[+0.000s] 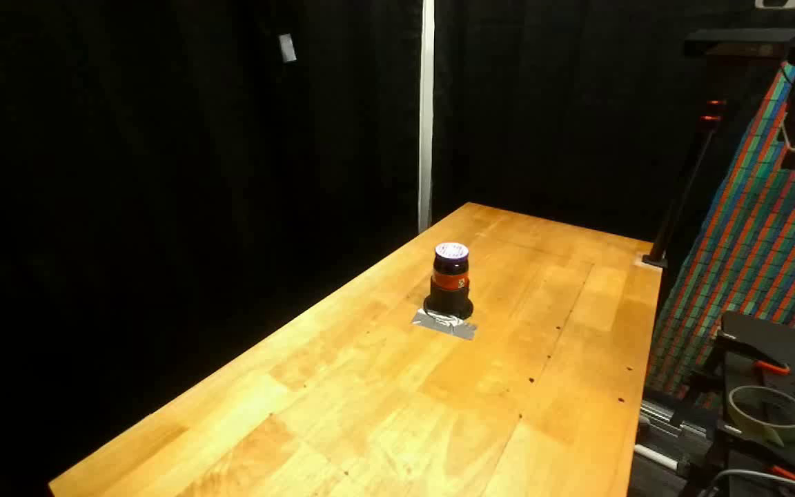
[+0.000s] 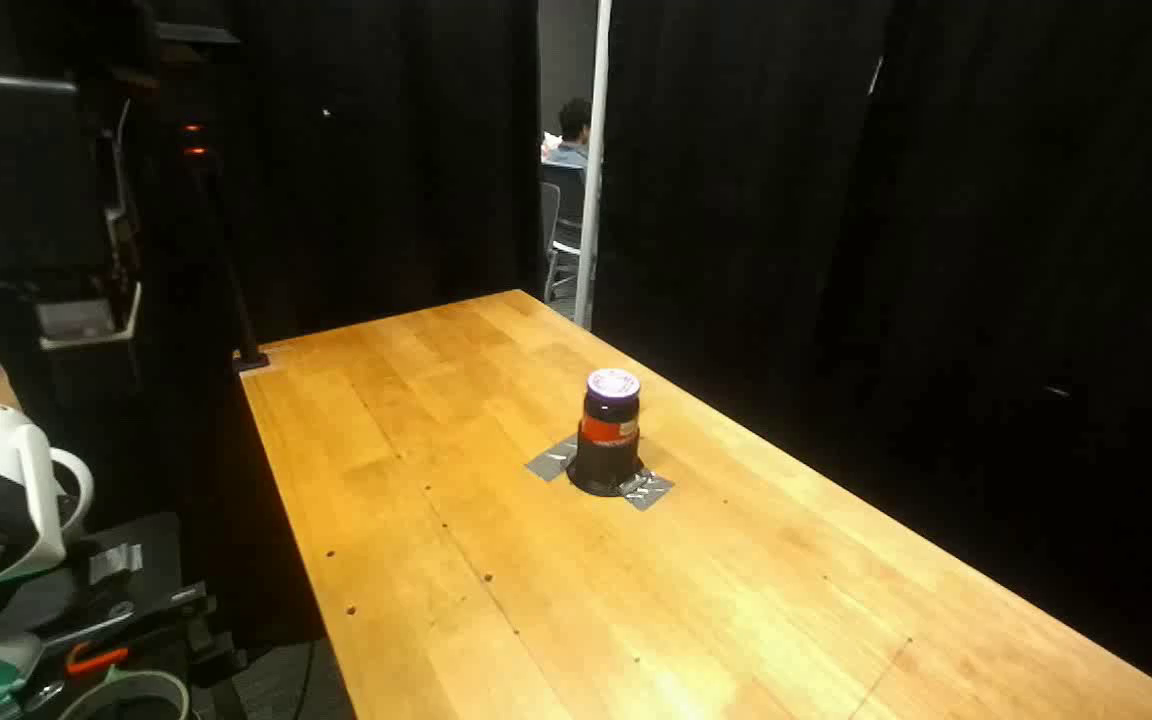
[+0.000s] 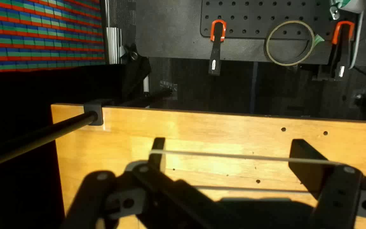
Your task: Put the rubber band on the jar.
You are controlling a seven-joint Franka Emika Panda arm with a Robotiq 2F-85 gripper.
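Black cloth curtains (image 1: 163, 172): they hang behind the long light-brown wooden surface (image 1: 384, 414) in both exterior views, and a white vertical pole (image 1: 426, 117) stands there also.
Thin black pole (image 3: 49, 133): in the wrist view it is fixed at one corner of the wooden surface with a black bracket (image 3: 93, 111).
Striped sheet of red, green and blue (image 3: 37, 35): it is seen beyond this same corner.
Dark side surface (image 3: 170, 31): it lies across a gap from the wooden surface and carries a black perforated board (image 3: 253, 26), black clamps with orange ends (image 3: 215, 52) and a roll of pale tape (image 1: 791, 431).
Strips of shiny grey tape (image 2: 650, 491): they touch the wide black foot (image 2: 604, 465) under the dark cylindrical jar (image 2: 608, 425) with pale lid and orange-red label.
Counts: one jar, one thin pale rubber band (image 3: 202, 154), two grey strips, two clamps, one roll, one perforated board.
Black two-fingered pincer (image 3: 233, 156): its fingers (image 3: 311, 173) are spread wide from each other.
Rubber band and pincer: the band is stretched around both fingers, so two strands cross the space between them.
Jar and pincer: the jar stands upright on the wooden surface, well inside the edges, apart from the pincer; in which direction, I cannot tell.
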